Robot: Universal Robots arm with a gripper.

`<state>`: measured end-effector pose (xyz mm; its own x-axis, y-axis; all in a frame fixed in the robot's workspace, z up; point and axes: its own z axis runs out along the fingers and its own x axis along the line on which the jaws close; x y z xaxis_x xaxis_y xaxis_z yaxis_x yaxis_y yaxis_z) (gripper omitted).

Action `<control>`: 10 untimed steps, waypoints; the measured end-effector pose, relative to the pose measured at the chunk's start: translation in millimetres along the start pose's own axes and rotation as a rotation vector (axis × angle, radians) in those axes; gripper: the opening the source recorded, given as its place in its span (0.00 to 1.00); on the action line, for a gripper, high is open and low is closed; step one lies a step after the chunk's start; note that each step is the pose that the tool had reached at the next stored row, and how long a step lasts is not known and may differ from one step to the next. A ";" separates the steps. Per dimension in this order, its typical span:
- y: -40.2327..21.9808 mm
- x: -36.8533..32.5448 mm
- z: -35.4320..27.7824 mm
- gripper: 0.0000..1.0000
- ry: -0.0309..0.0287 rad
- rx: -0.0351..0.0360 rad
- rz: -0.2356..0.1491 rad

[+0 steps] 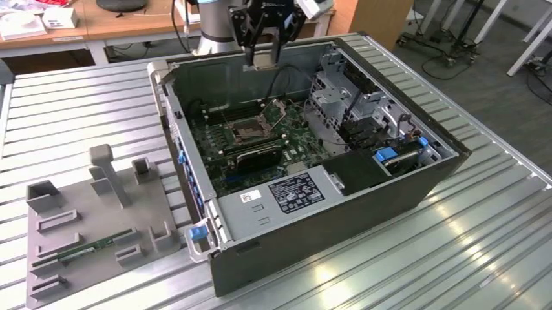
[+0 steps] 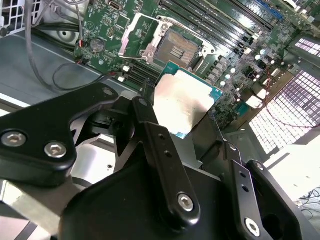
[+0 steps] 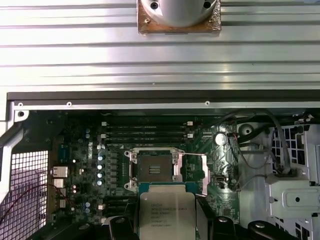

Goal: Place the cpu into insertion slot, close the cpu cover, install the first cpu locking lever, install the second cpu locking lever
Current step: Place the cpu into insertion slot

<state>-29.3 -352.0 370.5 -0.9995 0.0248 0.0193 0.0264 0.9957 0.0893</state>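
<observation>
Our black two-finger gripper (image 1: 263, 57) pinches the flat silvery-grey square cpu (image 2: 182, 107), held clear of the open metal-framed socket (image 3: 153, 170). We judge the chip must stay level — its edges square to the socket.

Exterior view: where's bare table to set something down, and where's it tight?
Free: ribbed table on the exterior view's right of the computer case, and the patch beyond the grey fixture tray on that view's left. Crowded: inside the case around the socket, with the tool holding the cpu overhead.
</observation>
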 end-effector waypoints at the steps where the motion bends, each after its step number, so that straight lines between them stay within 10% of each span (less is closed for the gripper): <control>1: -0.1 0.3 1.1 0.54 0.0001 0.0000 0.000; 10: -0.3 0.7 3.3 0.54 0.0001 0.0000 0.000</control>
<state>-30.0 -351.9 367.2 -0.9995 0.0247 0.0193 0.0264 0.9957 0.0893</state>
